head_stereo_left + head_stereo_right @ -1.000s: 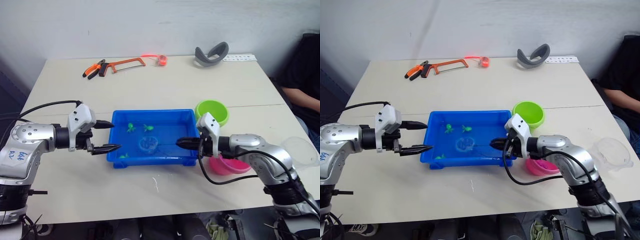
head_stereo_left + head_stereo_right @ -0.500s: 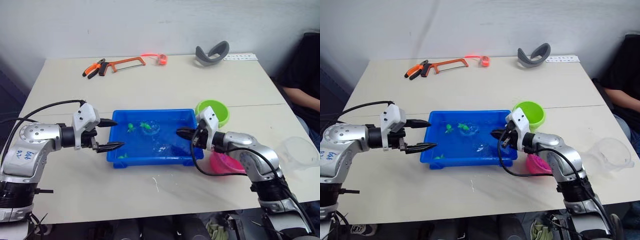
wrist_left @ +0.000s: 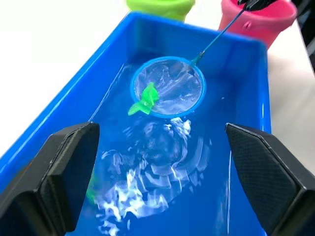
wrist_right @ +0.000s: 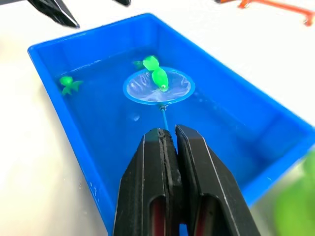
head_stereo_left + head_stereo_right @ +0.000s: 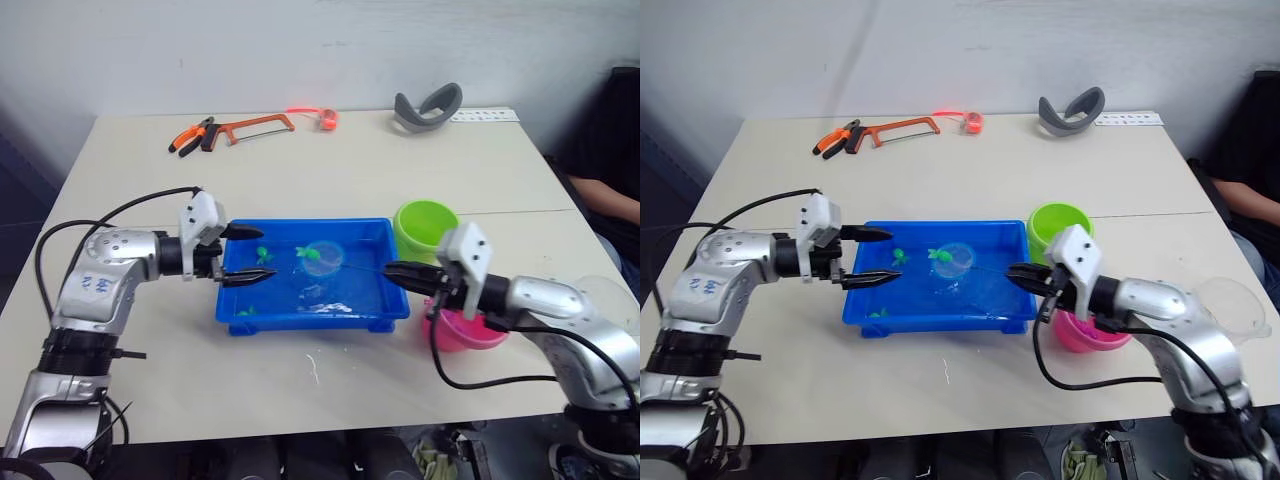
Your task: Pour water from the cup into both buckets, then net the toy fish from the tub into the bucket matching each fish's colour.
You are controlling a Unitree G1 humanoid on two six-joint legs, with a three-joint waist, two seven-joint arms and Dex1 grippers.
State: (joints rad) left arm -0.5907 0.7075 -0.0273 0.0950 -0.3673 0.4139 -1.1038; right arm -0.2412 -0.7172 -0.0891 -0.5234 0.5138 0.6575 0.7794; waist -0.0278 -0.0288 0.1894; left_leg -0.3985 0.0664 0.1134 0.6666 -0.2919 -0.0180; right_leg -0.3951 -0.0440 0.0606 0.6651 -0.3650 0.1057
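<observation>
Net: your net (image 4: 158, 85) is a light blue hoop with thin, limp mesh on a wire-thin stick; expect it to be very light and whippy, so the hoop end will likely sway. It sits mid-frame in the head views, over the water at the far middle of the tub.
Hold: your right gripper (image 4: 167, 142) has its fingers pressed together on the near end of the stick. That is the only sensible place to hold it; the hoop looks too flimsy to pinch.
Fish in net: a green fish (image 4: 157, 76) lies across the hoop's far edge, half in, half over the rim. Small, smooth, wet plastic; judge it slippery and apt to slide off if you tilt.
Other fish: two more green ones, one at the tub's far left (image 5: 262, 255), one at its near left corner (image 5: 246, 311).
Tub: bright blue, glossy, rigid plastic (image 5: 396, 312) with a rolled rim, rippling water inside; centre of both head views.
Buckets: lime green bucket (image 5: 424, 225) just past the tub's far right corner; pink bucket (image 5: 462, 330) lower right, partly behind your right arm. Both smooth round pails.
Left gripper: your left gripper (image 5: 244, 254) hovers over the tub's left edge, jaws spread, holding nothing.
Cup: clear plastic (image 5: 1230, 303), right edge of frame.
</observation>
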